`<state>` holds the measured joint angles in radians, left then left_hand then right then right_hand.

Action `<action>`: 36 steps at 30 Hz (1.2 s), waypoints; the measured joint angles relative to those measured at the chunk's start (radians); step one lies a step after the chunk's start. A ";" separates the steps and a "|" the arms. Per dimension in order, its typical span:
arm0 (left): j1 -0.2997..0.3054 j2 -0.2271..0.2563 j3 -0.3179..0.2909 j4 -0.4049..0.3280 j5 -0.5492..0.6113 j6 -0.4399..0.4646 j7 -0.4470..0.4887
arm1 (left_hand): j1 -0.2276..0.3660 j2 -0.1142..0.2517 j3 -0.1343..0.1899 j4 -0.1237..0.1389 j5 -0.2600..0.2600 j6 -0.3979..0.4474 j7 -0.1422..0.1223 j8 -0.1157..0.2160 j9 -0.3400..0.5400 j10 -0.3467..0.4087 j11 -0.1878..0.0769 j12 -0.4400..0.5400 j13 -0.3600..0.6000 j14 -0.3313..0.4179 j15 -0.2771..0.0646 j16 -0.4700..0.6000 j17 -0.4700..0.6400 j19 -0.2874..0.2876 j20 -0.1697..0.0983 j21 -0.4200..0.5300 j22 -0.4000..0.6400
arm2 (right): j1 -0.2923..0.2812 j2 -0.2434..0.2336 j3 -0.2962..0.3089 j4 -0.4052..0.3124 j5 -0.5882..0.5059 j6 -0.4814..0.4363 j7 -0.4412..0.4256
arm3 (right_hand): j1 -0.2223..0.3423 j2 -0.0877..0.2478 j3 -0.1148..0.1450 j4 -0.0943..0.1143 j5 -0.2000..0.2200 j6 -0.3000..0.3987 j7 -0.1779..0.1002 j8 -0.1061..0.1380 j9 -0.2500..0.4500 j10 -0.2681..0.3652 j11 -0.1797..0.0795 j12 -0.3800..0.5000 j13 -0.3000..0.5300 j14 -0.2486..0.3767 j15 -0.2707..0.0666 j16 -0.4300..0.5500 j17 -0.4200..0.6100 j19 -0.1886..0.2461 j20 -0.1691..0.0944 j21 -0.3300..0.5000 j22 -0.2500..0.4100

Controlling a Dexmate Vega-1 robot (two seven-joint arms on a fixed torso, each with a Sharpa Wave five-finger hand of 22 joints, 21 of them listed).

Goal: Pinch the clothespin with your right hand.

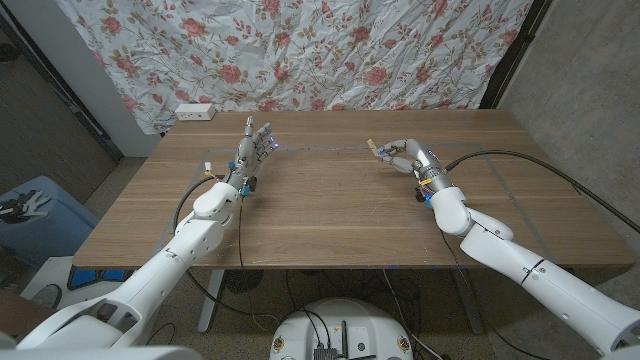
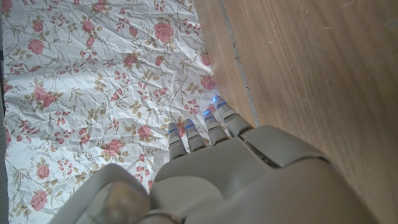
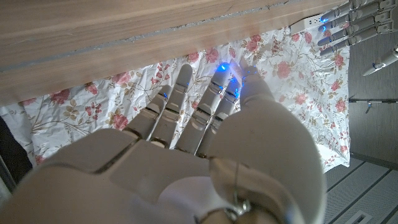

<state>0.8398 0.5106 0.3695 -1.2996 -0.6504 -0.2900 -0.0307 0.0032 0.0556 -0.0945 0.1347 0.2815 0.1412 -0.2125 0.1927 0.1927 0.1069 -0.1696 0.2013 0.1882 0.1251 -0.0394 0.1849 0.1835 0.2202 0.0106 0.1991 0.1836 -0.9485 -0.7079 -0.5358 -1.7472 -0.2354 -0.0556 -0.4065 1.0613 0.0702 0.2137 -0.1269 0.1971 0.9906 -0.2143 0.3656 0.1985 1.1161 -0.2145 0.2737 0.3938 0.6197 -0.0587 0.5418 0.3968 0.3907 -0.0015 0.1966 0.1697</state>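
A small tan wooden clothespin (image 1: pixel 374 150) sticks out toward the table's middle from the fingertips of my right hand (image 1: pixel 402 156), which pinches it at the far right-centre of the wooden table (image 1: pixel 330 215). In the right wrist view the thumb of my right hand (image 3: pixel 205 143) mostly hides the clothespin, with its fingers close together. My left hand (image 1: pixel 253 148) stands at the far left-centre, fingers straight and slightly apart, holding nothing. The left wrist view shows the left hand (image 2: pixel 236 174) beside bare wood. The left hand's fingertips (image 3: pixel 348 22) also show in the right wrist view.
A white power strip (image 1: pixel 194 112) lies at the table's far left corner. A flowered cloth (image 1: pixel 300 50) hangs behind the table. A black cable (image 1: pixel 530 160) loops over the table's right side. A blue object (image 1: pixel 35 215) sits on the floor to the left.
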 measured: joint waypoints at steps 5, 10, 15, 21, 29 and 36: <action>0.000 0.000 0.000 0.000 0.000 0.000 0.000 | 0.000 0.000 0.000 0.000 0.000 0.000 0.000 0.000 0.000 0.000 0.000 0.000 0.000 0.000 0.000 0.000 0.000 0.000 0.000 0.000 0.000 | 0.003 0.000 -0.002 0.000 0.001 -0.001 0.003 | 0.000 0.000 -0.001 0.001 0.000 -0.004 -0.004 0.000 0.000 -0.008 0.001 -0.004 0.000 -0.011 0.003 0.000 0.000 0.000 0.000 0.000 0.000; 0.000 0.000 0.000 0.000 0.000 0.000 0.000 | 0.000 0.000 0.000 0.000 0.000 0.000 0.000 0.000 0.000 0.000 0.000 0.000 0.000 0.000 0.000 0.000 0.000 0.000 0.000 0.000 0.000 | 0.006 0.000 -0.003 0.002 0.002 -0.001 0.006 | -0.005 -0.005 -0.008 0.000 0.000 -0.009 -0.002 0.000 0.000 -0.014 -0.004 -0.008 0.000 -0.014 0.000 -0.003 0.000 0.000 0.008 0.000 0.000; 0.000 0.000 0.000 0.000 0.000 0.000 0.000 | 0.000 0.000 0.000 0.000 0.000 0.000 0.000 0.000 0.000 0.000 0.000 0.000 0.000 0.000 0.000 0.000 0.000 0.000 0.000 0.000 0.000 | 0.008 0.000 -0.005 0.003 0.002 -0.001 0.009 | -0.017 -0.017 -0.012 0.004 0.000 -0.011 0.000 -0.008 0.000 -0.020 0.002 -0.009 0.001 -0.014 0.000 -0.006 0.000 0.002 0.013 0.000 0.000; 0.000 0.000 0.000 0.000 0.000 0.000 0.000 | 0.000 0.000 0.000 0.000 0.000 0.000 0.000 0.000 0.000 0.000 0.000 0.000 0.000 0.000 0.000 0.000 0.000 0.000 0.000 0.000 0.000 | 0.011 -0.001 -0.006 0.004 0.004 -0.001 0.015 | -0.033 -0.018 -0.016 0.008 0.000 -0.018 -0.004 -0.008 0.000 -0.031 0.002 -0.015 0.001 -0.020 0.005 -0.013 0.000 -0.002 0.016 0.000 0.000; 0.000 0.000 0.000 0.000 0.000 0.000 0.000 | 0.000 0.000 0.000 0.000 0.000 0.000 0.000 0.000 0.000 0.000 0.000 0.000 0.000 0.000 0.000 0.000 0.000 0.000 0.000 0.000 0.000 | 0.015 -0.003 -0.008 0.004 0.005 -0.001 0.021 | -0.054 -0.020 -0.028 0.014 0.000 -0.021 -0.007 -0.014 0.000 -0.043 0.000 -0.023 -0.005 -0.031 0.005 -0.020 0.000 -0.005 0.020 -0.004 0.000; 0.000 0.000 0.000 0.000 0.000 0.000 0.000 | 0.000 0.000 0.000 0.000 0.000 0.000 0.000 0.000 0.000 0.000 0.000 0.000 0.000 0.000 0.000 0.000 0.000 0.000 0.000 0.000 0.000 | 0.020 -0.003 -0.009 0.005 0.006 -0.001 0.026 | -0.058 -0.016 -0.033 0.017 0.000 -0.025 -0.004 -0.018 0.000 -0.054 0.000 -0.023 -0.004 -0.036 0.000 -0.020 0.005 -0.011 0.025 -0.005 0.000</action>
<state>0.8397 0.5104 0.3697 -1.2994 -0.6504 -0.2903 -0.0308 0.0032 0.0556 -0.0945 0.1347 0.2815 0.1412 -0.2125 0.1927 0.1928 0.1069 -0.1696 0.2013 0.1882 0.1251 -0.0394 0.1849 0.1836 0.2202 0.0106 0.1991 0.1836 -0.9280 -0.7107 -0.5450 -1.7420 -0.2291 -0.0567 -0.3802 1.0037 0.0542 0.1808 -0.1104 0.1973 0.9655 -0.2179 0.3474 0.1986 1.0624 -0.2144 0.2506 0.3893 0.5838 -0.0590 0.5214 0.4016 0.3799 0.0236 0.1918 0.1696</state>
